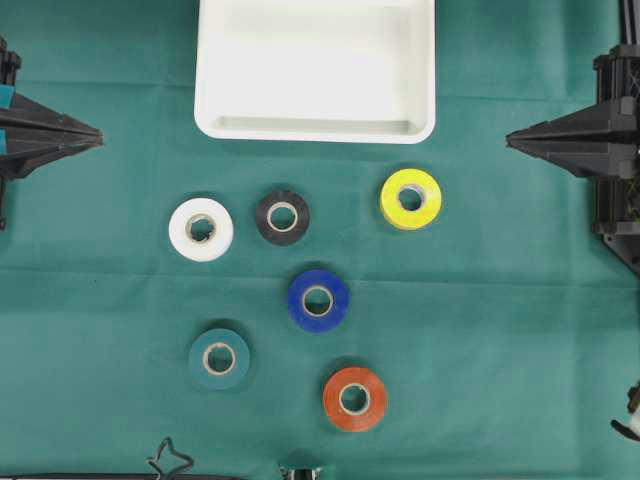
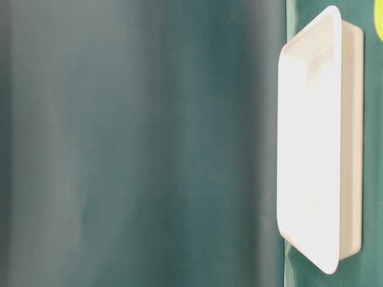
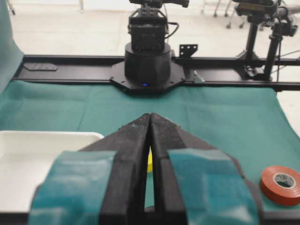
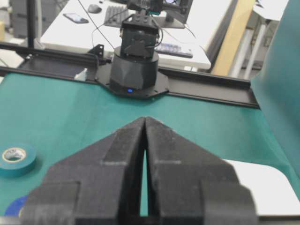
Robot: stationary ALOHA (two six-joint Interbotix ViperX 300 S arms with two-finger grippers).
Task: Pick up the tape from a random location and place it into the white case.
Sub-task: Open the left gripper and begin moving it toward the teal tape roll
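Several tape rolls lie flat on the green cloth: white tape (image 1: 201, 229), black tape (image 1: 282, 217), yellow tape (image 1: 411, 198), blue tape (image 1: 318, 300), teal tape (image 1: 219, 358) and orange tape (image 1: 354, 399). The white case (image 1: 316, 127) sits at the top middle with nothing in it, also seen from table level (image 2: 352, 143). My left gripper (image 1: 98, 138) rests at the far left edge, shut and holding nothing. My right gripper (image 1: 510, 140) rests at the far right, also shut with its tips together. In the left wrist view the orange tape (image 3: 281, 184) shows at the right.
Both arm bases stand at the table's side edges. A black rail runs behind each arm base (image 3: 147, 61). The teal tape (image 4: 17, 159) shows at the left of the right wrist view. A small wire clip (image 1: 170, 462) lies at the bottom edge.
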